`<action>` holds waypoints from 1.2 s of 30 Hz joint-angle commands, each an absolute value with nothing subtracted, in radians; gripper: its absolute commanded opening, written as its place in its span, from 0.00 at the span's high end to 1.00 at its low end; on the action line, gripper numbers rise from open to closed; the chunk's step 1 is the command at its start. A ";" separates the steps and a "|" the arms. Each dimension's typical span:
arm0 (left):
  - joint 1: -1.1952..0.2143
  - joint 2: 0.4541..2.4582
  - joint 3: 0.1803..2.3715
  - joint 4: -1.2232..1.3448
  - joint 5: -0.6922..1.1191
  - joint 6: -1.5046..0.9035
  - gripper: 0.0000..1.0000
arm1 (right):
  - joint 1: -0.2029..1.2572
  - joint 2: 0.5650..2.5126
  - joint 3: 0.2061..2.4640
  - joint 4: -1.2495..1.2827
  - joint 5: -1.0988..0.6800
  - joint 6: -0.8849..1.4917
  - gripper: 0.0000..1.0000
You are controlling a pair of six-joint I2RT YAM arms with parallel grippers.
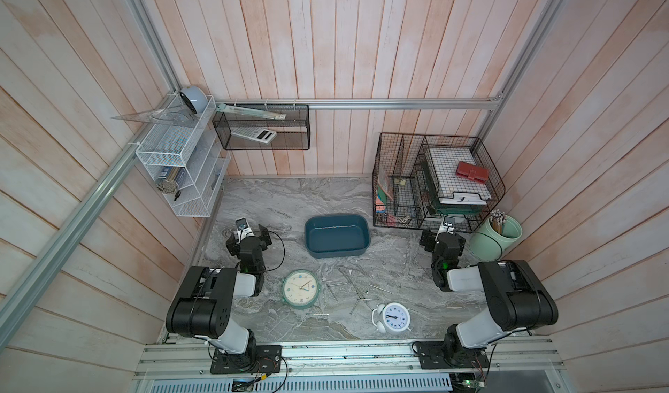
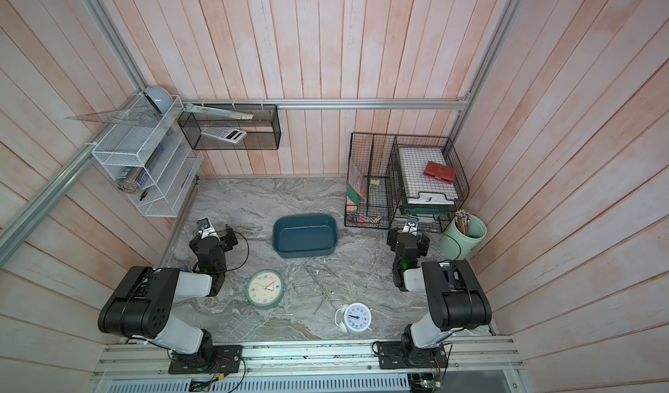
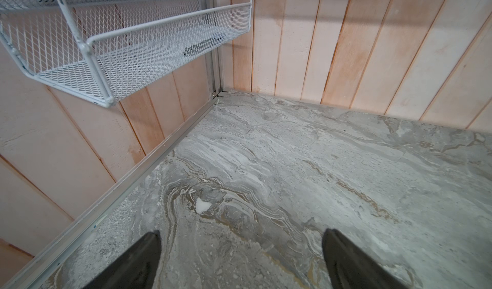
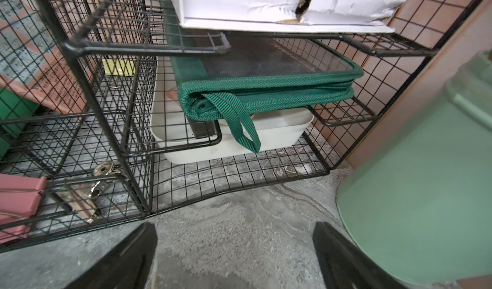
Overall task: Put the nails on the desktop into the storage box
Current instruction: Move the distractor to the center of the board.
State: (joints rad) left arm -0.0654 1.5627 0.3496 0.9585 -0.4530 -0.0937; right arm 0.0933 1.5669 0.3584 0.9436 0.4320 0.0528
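The storage box (image 2: 305, 236) sits near the centre of the tabletop (image 2: 253, 199). The nails (image 2: 325, 297) lie scattered between the box and the front edge, flanked by a green-rimmed clock (image 2: 265, 288) and a white alarm clock (image 2: 354, 317).

Thin bright metal nails (image 1: 332, 282), smooth teal plastic storage box (image 1: 338, 253), matt marble-veined surface (image 1: 275, 199), black metal wire basket (image 4: 106, 48), woven green cloth strap (image 4: 239, 120).

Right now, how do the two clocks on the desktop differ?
The green clock is larger, cream-faced, without bells; the white alarm clock is smaller, white-faced, with twin bells. The green clock lies nearer the left arm, the white alarm clock nearer the right arm. Both are round, on the desktop.
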 commanded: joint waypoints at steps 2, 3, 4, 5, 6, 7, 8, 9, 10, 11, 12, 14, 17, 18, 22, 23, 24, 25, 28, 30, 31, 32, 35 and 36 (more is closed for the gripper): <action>-0.059 1.557 0.349 0.989 -0.461 -0.081 0.00 | 0.089 1.565 0.363 0.963 0.441 0.066 0.02; -0.069 1.518 0.347 0.957 -0.471 -0.075 0.00 | 0.096 1.561 0.357 0.984 0.466 0.063 0.02; -0.083 1.467 0.354 0.901 -0.493 -0.064 0.00 | 0.113 1.534 0.346 0.977 0.485 0.051 0.02; -0.108 1.397 0.370 0.821 -0.550 -0.051 0.00 | 0.119 1.505 0.323 0.995 0.429 0.021 0.02; -0.128 1.340 0.387 0.765 -0.599 -0.044 0.00 | 0.145 1.465 0.311 1.001 0.461 -0.009 0.02; -0.163 1.281 0.390 0.757 -0.652 -0.027 0.00 | 0.185 1.411 0.326 0.937 0.536 -0.037 0.02; -0.198 1.221 0.384 0.772 -0.670 0.009 0.00 | 0.204 1.343 0.352 0.843 0.540 -0.052 0.02; -0.237 1.177 0.389 0.774 -0.702 0.036 0.00 | 0.212 1.287 0.379 0.748 0.540 -0.037 0.02; -0.276 1.128 0.414 0.723 -0.738 0.045 0.00 | 0.217 1.224 0.415 0.626 0.525 0.006 0.02; -0.312 1.082 0.464 0.597 -0.747 0.051 0.00 | 0.219 1.162 0.456 0.494 0.488 0.046 0.02; -0.344 1.053 0.511 0.476 -0.774 0.040 0.00 | 0.220 1.107 0.498 0.353 0.451 0.089 0.02; -0.412 0.991 0.631 0.179 -0.790 -0.079 0.00 | 0.230 1.019 0.582 0.099 0.361 0.183 0.02; -0.501 0.928 0.759 -0.188 -0.651 -0.299 0.00 | 0.278 0.934 0.661 -0.162 0.237 0.284 0.02; -0.540 0.916 0.785 -0.270 -0.620 -0.335 0.00 | 0.301 0.915 0.676 -0.224 0.184 0.303 0.02; -0.743 0.936 0.847 -0.530 -0.505 -0.465 0.00 | 0.519 0.922 0.797 -0.566 0.126 0.363 0.02; -0.800 0.955 0.854 -0.580 -0.504 -0.510 0.00 | 0.579 0.940 0.837 -0.662 0.153 0.395 0.02; -0.847 0.976 0.860 -0.616 -0.503 -0.556 0.00 | 0.624 0.956 0.868 -0.733 0.165 0.431 0.02; -0.890 0.996 0.863 -0.649 -0.500 -0.619 0.00 | 0.669 0.969 0.900 -0.810 0.168 0.484 0.02; -0.947 1.014 0.829 -0.629 -0.395 -0.794 0.01 | 0.756 0.953 0.924 -0.891 0.058 0.641 0.02; -0.974 1.019 0.770 -0.547 -0.312 -0.864 0.05 | 0.829 0.927 0.886 -0.846 -0.022 0.761 0.03; -0.978 1.034 0.749 -0.522 -0.281 -0.892 0.06 | 0.876 0.923 0.865 -0.826 -0.042 0.821 0.03; -1.019 1.057 0.736 -0.509 -0.274 -0.905 0.06 | 0.923 0.926 0.850 -0.819 -0.046 0.869 0.03; -1.045 1.137 0.719 -0.504 -0.266 -0.924 0.06 | 1.005 0.942 0.828 -0.822 -0.054 0.961 0.08; -1.045 1.157 0.714 -0.494 -0.258 -0.931 0.06 | 1.021 0.941 0.824 -0.806 -0.071 0.982 0.10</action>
State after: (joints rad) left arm -1.0370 1.1141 0.7345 -0.5117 -0.3168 -0.8448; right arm 0.9833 0.9367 0.8440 -0.7666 -0.0135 0.8200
